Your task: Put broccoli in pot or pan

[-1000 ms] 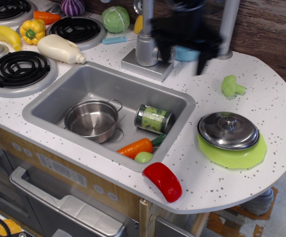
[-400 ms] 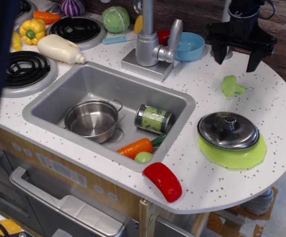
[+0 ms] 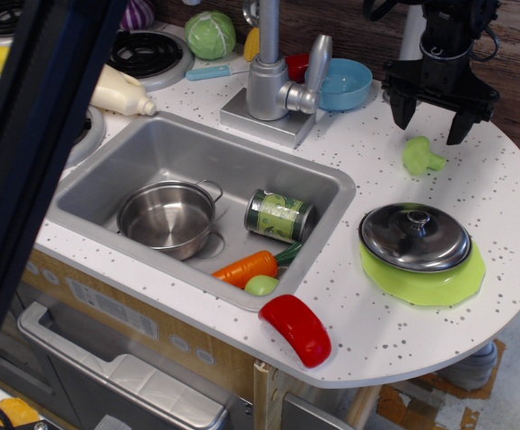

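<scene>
The light-green broccoli (image 3: 420, 156) lies on the white counter at the right, behind the domed lid. My black gripper (image 3: 432, 119) hangs open just above and behind it, one finger on each side, not touching it. The shiny steel pot (image 3: 167, 218) with wire loop handles stands empty in the left part of the grey sink (image 3: 188, 143).
In the sink lie a green can (image 3: 279, 215), a carrot (image 3: 249, 267) and a small green ball (image 3: 262, 285). A steel lid (image 3: 414, 236) sits on a green plate (image 3: 439, 285). A red piece (image 3: 296, 328), faucet (image 3: 273, 72), blue bowl (image 3: 345, 84) and a dark bar (image 3: 36, 152) at left.
My gripper has moved right across the back of the counter and come down a little over the broccoli. A dark bar has swung in over the left of the view.
</scene>
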Motion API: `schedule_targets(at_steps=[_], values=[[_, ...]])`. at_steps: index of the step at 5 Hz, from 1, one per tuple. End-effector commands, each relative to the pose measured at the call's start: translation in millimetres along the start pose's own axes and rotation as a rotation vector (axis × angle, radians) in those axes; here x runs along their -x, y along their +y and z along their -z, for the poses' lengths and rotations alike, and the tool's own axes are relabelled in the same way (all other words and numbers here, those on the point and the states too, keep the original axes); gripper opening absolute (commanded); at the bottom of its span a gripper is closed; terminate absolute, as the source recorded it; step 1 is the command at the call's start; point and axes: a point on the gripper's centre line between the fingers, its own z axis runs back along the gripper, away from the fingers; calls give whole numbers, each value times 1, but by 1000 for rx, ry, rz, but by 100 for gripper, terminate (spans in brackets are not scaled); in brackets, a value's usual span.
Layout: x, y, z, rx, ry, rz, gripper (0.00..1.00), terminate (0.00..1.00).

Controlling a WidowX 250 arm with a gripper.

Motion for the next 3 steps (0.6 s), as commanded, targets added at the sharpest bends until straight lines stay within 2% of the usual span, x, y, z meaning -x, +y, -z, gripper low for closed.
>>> schedule_targets(at_steps=[1, 3], values=[[-12, 9, -20, 21, -53, -13, 100, 0], [0, 5, -18, 35, -26, -48, 100, 0]])
